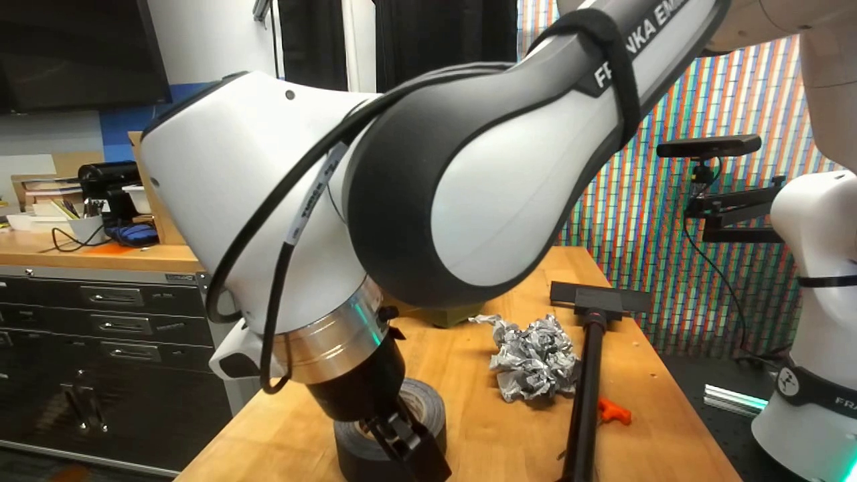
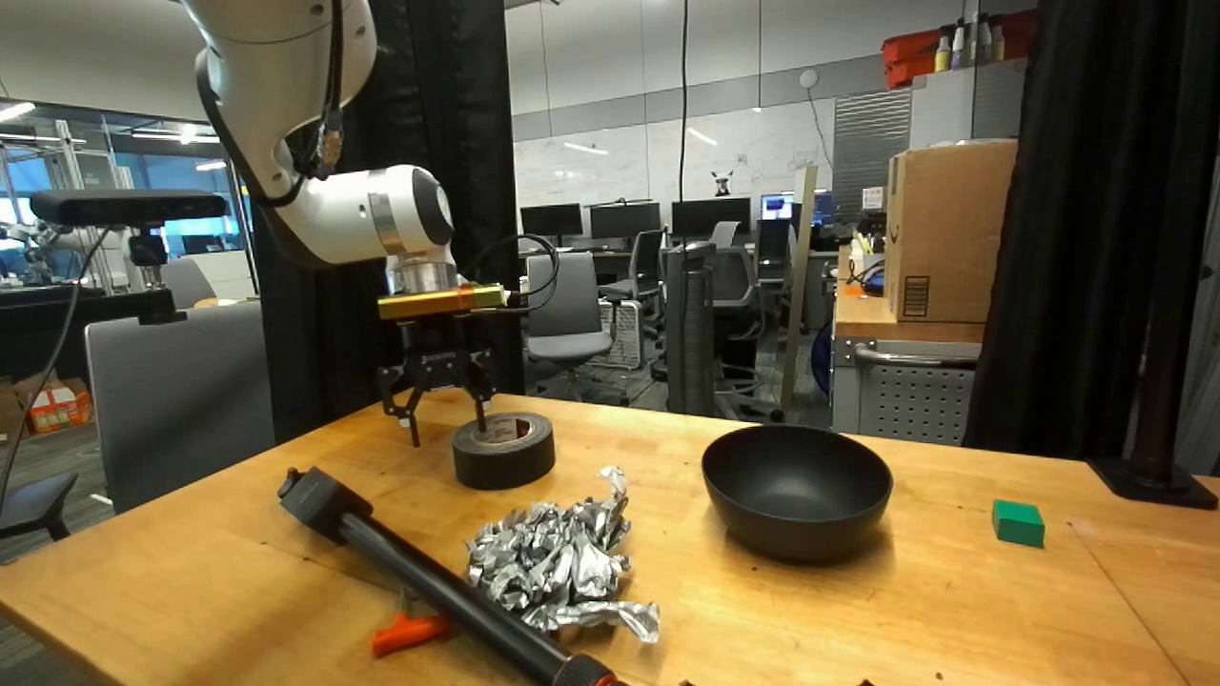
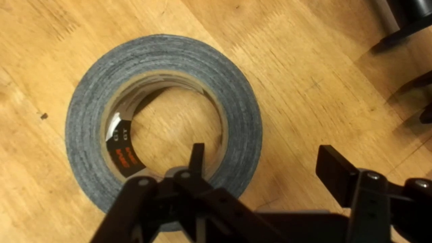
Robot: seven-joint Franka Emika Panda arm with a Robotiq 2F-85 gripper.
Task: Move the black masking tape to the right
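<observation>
The black masking tape (image 2: pixel 505 464) is a thick roll lying flat on the wooden table, with a tan core that carries a label. It also shows in the wrist view (image 3: pixel 243 125), and partly behind the gripper in an exterior view (image 1: pixel 428 402). My gripper (image 3: pixel 262 147) is open and points down over the roll's edge. One finger is at the roll's hole and the other is outside the ring, with the ring's wall between them. In an exterior view the gripper (image 2: pixel 448 436) has one fingertip at the hole. How deep that finger reaches is hard to tell.
Crumpled foil (image 2: pixel 553 562) lies close to the roll. A black pole with a wide head (image 2: pixel 429 576) lies beside it, with an orange-handled item (image 2: pixel 408 633) alongside. A black bowl (image 2: pixel 796 495) and a green block (image 2: pixel 1018 523) stand farther along the table.
</observation>
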